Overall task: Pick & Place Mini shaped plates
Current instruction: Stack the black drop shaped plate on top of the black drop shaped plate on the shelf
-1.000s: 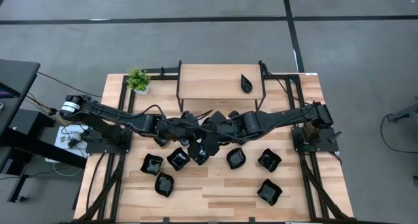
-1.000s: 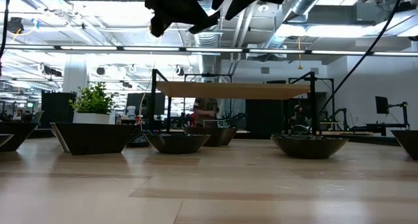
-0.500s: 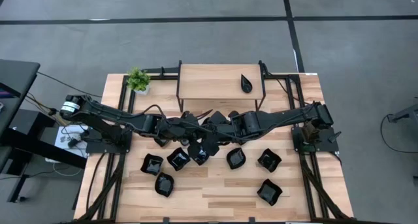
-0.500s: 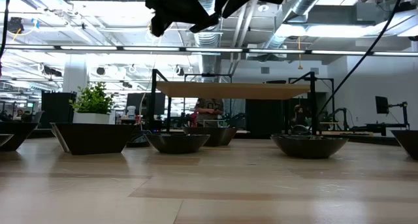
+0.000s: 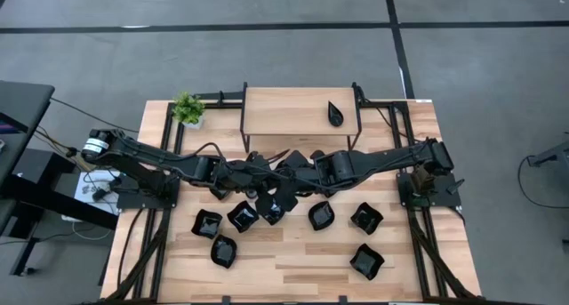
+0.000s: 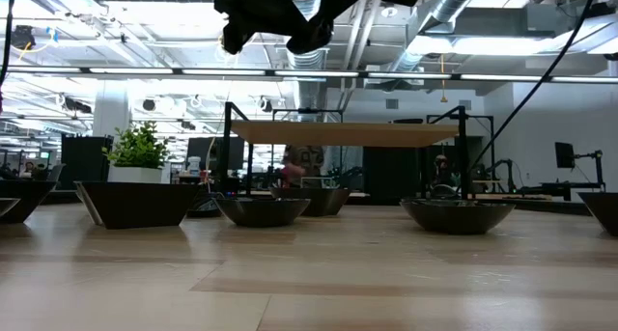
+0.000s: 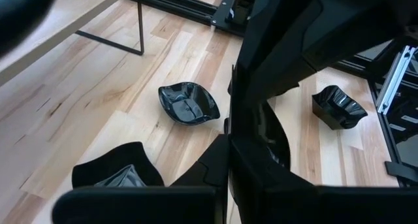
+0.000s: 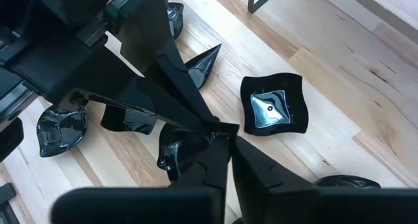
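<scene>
From the high view, you see both arms reaching in to meet over the middle of the bench (image 5: pixel 293 262), the left tool (image 5: pixel 266 198) and right tool (image 5: pixel 284 196) tip to tip above the mini shaped plates (image 5: pixel 242 216). Seven of these lie loose on the wood in front of the arms. One teardrop plate (image 5: pixel 335 114) sits on the raised shelf (image 5: pixel 284 109) at the back, far from the potted plant (image 5: pixel 188 108). In the low view, both tools hang high above the bench, well clear of the row of plates (image 6: pixel 261 210) standing on the wood. In the left wrist view, your left tool (image 7: pixel 228 155) is closed, with the right arm just in front of it and a wavy plate (image 7: pixel 188 103) on the bench beyond. In the right wrist view, your right tool (image 8: pixel 222 144) has its fingers drawn together against the left tool's tip. You cannot tell whether either pinches anything. A squarish plate (image 8: pixel 272 112) lies just beside them.
</scene>
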Robot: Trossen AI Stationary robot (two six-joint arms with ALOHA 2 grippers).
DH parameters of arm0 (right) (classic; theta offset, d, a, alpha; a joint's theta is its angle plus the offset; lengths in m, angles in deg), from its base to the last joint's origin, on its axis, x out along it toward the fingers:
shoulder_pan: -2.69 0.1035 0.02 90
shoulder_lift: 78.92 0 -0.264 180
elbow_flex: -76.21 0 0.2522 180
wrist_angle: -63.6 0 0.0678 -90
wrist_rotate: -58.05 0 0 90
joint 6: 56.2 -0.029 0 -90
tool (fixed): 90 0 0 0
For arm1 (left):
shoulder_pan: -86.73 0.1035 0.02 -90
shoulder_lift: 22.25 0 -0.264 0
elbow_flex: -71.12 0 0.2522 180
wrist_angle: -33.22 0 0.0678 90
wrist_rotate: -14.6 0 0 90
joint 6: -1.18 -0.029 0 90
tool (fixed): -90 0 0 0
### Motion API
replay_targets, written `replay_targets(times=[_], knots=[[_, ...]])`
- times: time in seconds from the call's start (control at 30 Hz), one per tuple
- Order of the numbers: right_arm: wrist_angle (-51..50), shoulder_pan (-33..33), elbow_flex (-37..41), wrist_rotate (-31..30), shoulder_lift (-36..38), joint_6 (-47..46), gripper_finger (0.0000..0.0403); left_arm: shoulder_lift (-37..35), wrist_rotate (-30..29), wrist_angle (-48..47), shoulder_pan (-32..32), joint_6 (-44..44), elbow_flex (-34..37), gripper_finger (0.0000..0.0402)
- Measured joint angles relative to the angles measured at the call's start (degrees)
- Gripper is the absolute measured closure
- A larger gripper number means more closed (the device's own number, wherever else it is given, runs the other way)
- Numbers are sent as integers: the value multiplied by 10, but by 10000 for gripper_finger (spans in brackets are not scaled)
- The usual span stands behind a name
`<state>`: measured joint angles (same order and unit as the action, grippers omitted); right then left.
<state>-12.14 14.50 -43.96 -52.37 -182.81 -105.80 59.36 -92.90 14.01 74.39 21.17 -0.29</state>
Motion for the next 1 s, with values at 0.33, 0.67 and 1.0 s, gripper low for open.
replay_targets(times=[0.33, 0.67, 1.0], knots=[[3, 0, 0, 0, 0, 0, 398, 0, 0, 2, 0, 0, 0, 390], [15, 0, 0, 12, 0, 0, 401, -1, 4, 17, 0, 0, -2, 341], [13, 0, 0, 12, 0, 5, 402, -1, 40, 19, 0, -18, -2, 278]])
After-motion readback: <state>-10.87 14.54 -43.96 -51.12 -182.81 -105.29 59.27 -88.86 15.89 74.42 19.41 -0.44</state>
